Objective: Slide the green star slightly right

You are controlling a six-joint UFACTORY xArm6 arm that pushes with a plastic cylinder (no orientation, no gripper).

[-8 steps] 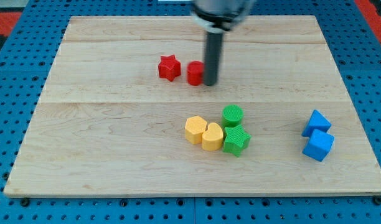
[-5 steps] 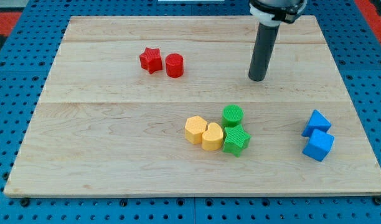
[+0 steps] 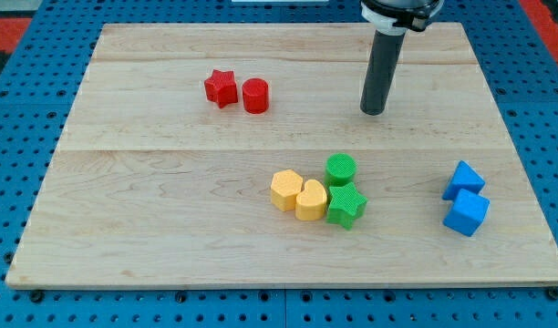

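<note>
The green star [image 3: 346, 205] lies below the middle of the wooden board [image 3: 170, 182]. It touches a green cylinder [image 3: 341, 169] above it and a yellow heart [image 3: 310, 200] on its left. A yellow hexagon [image 3: 285, 189] sits left of the heart. My tip [image 3: 374, 111] is on the board well above the green star and slightly to its right, apart from every block.
A red star [image 3: 221, 88] and a red cylinder [image 3: 255, 96] sit side by side at the upper left. Two blue blocks [image 3: 464, 179] [image 3: 466, 214] stand near the right edge. Blue pegboard surrounds the board.
My tip left the red cylinder and jumped right to the upper middle, then drifted slightly left and up. The red star and red cylinder now sit further left and up.
</note>
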